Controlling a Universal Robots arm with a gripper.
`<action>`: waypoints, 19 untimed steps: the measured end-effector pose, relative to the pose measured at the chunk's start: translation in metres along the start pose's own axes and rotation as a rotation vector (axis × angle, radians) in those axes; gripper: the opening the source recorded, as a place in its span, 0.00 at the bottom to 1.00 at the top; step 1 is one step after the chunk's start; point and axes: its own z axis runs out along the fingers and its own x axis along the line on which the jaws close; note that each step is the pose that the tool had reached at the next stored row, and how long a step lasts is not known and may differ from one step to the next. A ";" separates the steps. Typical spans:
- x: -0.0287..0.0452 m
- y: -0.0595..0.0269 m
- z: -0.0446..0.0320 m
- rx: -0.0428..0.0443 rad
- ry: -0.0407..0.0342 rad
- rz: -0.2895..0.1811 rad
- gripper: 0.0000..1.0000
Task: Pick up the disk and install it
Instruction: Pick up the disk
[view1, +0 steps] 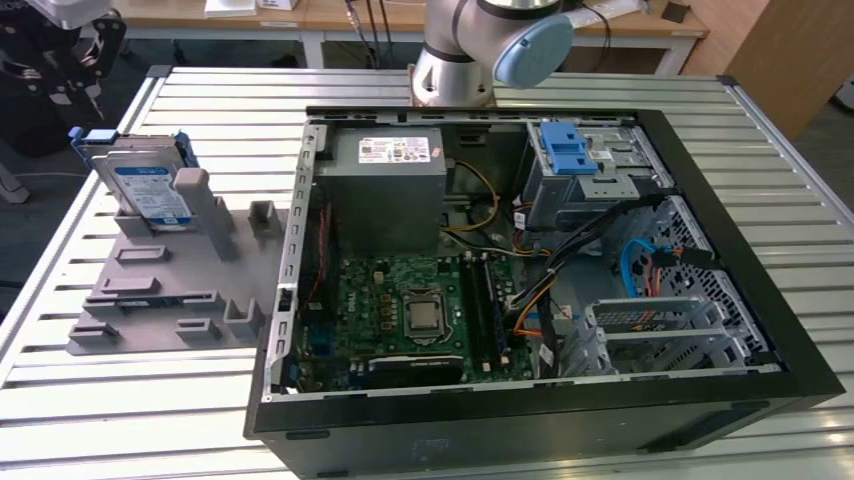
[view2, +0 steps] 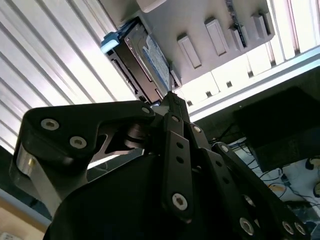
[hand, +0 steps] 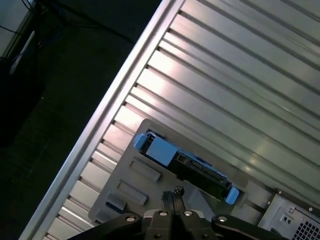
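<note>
We see the slatted table (view1: 134, 400) w/ the open PC case (view1: 534, 425) on it. A grey holder (view1: 160, 300) sits at the exterior view's left of the case. The disk (view1: 147, 185) stands on edge in it, blue rails showing. The gripper (hand: 172, 194) hangs over the disk, not touching, fingers closed on nothing.

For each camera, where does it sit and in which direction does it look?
Exterior view: off the arm, looking down on the table, the open computer case and the disk in its grey holder; the arm stands behind the case.
Second wrist view: on the arm, looking along the shut gripper towards the disk.
First wrist view: on the arm, looking down past the gripper onto the disk's edge.
All three share the disk and holder.
</note>
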 end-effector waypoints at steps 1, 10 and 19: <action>0.0000 0.0000 0.0001 0.0001 0.0008 -0.018 0.11; 0.0000 0.0000 0.0006 0.0012 0.0076 -0.181 0.11; 0.0000 0.0000 0.0011 0.0022 0.0145 -0.346 0.11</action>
